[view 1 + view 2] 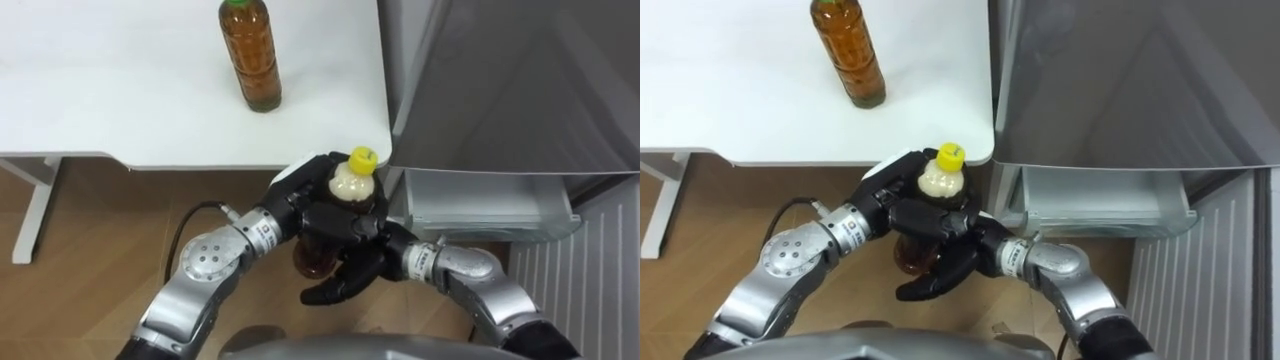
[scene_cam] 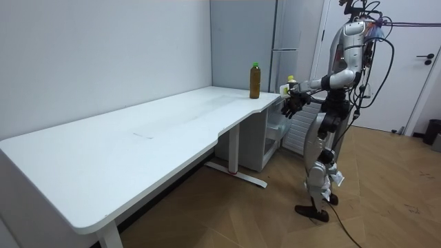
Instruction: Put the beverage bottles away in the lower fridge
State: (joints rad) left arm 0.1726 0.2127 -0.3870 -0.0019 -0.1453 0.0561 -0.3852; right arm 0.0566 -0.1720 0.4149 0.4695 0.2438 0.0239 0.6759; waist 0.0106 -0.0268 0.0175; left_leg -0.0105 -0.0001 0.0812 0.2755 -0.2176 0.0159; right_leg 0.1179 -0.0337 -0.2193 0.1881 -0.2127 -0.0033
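Note:
A drink bottle with a yellow cap (image 1: 352, 180) and dark liquid is held upright just off the white table's (image 1: 150, 110) near right corner. My left hand (image 1: 300, 205) is curled round it from the left. My right hand (image 1: 350, 245) comes in open across its front from the right, its lower fingers reaching under the bottle. A second bottle, green-capped and full of brown tea (image 1: 250, 55), stands on the table behind. In the room view I stand at the table's end by the grey fridge (image 2: 296, 34), with the held bottle (image 2: 290, 84) before my chest.
The grey fridge front (image 1: 520, 80) fills the right side, close to the table edge. Below it a pale open compartment (image 1: 490, 205) shows. A white table leg (image 1: 35, 215) stands on the wooden floor at the left.

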